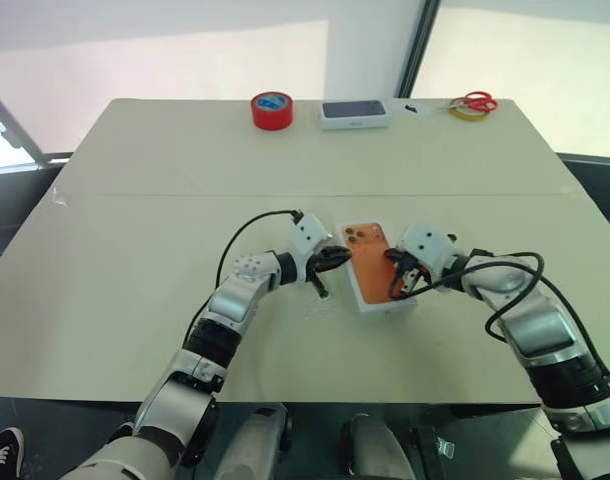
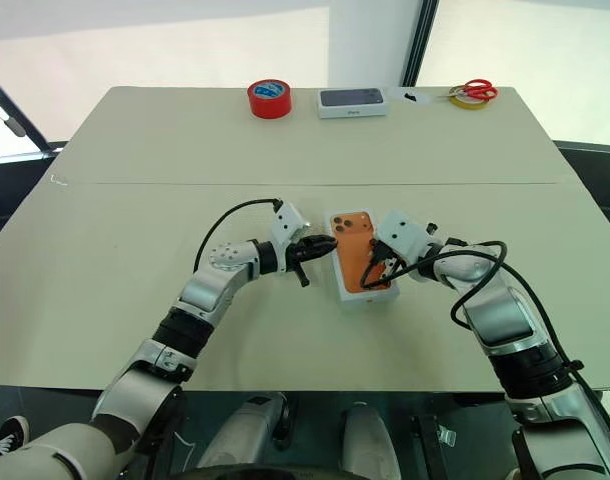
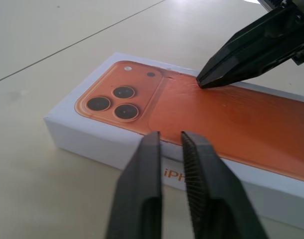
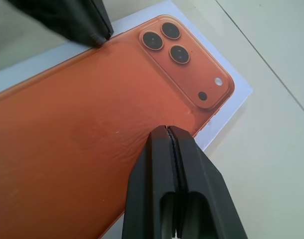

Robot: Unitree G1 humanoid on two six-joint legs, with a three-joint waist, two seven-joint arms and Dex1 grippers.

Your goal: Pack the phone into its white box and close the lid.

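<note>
The left gripper (image 3: 171, 137) has its two fingers (image 3: 142, 169) a narrow slit apart with nothing between them, tips at the long side of the white box (image 3: 87, 137). The right gripper (image 4: 168, 130) has its fingers (image 4: 192, 164) pressed together, empty, over the box's orange top. That top, the lid (image 1: 373, 262), carries a printed picture of an orange phone back with three lenses in one corner, and it sits closed on the box. The box lies flat on the bench (image 1: 135, 200) between the two arms, near the front edge. Well apart at the far edge are a red tape roll (image 1: 272, 110), a dark-topped white box (image 1: 354, 113) and red-handled scissors (image 1: 475, 102).
</note>
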